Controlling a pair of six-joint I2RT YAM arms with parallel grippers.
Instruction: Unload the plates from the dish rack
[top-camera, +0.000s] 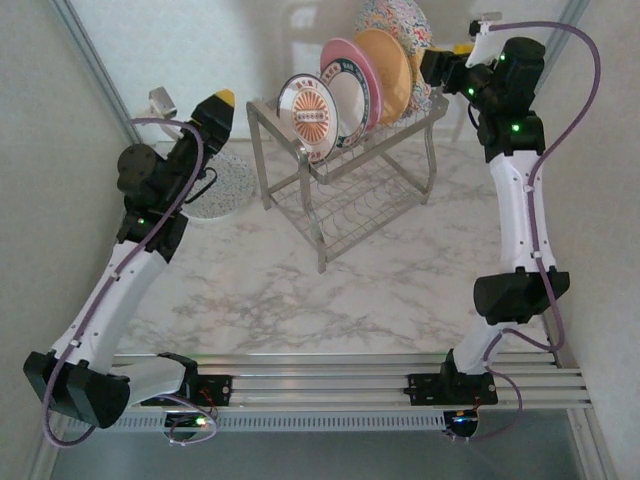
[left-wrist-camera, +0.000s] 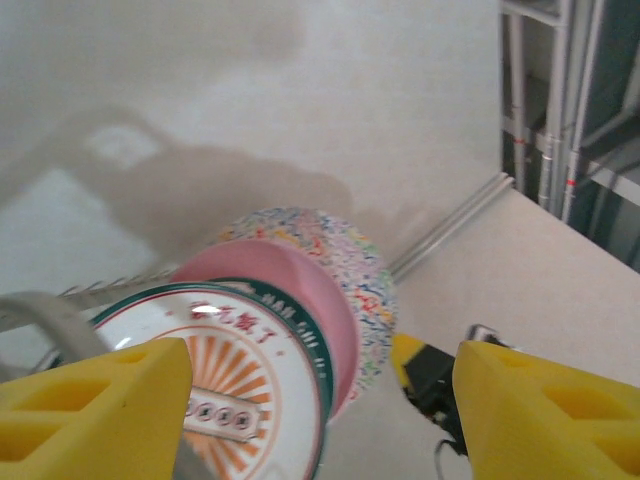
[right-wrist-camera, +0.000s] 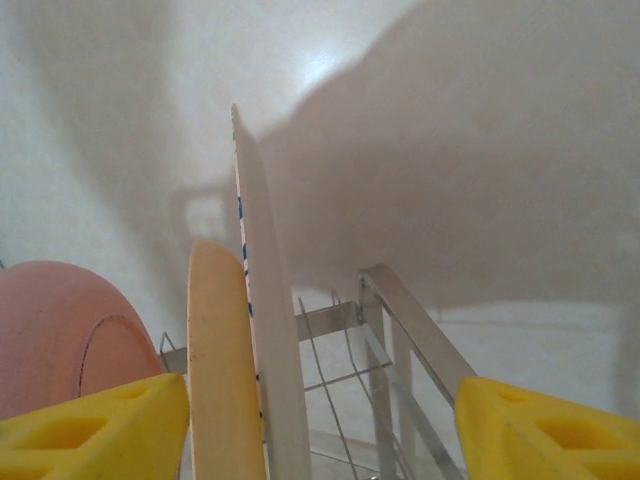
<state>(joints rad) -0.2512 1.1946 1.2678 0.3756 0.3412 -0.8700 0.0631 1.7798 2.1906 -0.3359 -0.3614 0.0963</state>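
The dish rack (top-camera: 350, 185) stands mid-table with the plates upright in its top tier: a small medallion plate (top-camera: 308, 115), a green-rimmed one (top-camera: 347, 100), a pink one (top-camera: 352, 62), an orange one (top-camera: 390, 65) and a big speckled one (top-camera: 395, 20). My left gripper (top-camera: 222, 105) hangs open left of the rack, facing the medallion plate (left-wrist-camera: 225, 390), nothing between its fingers (left-wrist-camera: 95, 410). My right gripper (top-camera: 435, 65) is open at the rack's right end; the edges of the orange plate (right-wrist-camera: 220, 370) and the speckled plate (right-wrist-camera: 265, 330) stand between its fingers (right-wrist-camera: 90, 430).
Another speckled plate (top-camera: 228, 185) lies flat on the marble table (top-camera: 300, 290) under my left arm. White walls close in at the back and on both sides. The rack's lower tier (top-camera: 350, 205) holds no plates. The arm rail (top-camera: 340, 380) runs along the near edge.
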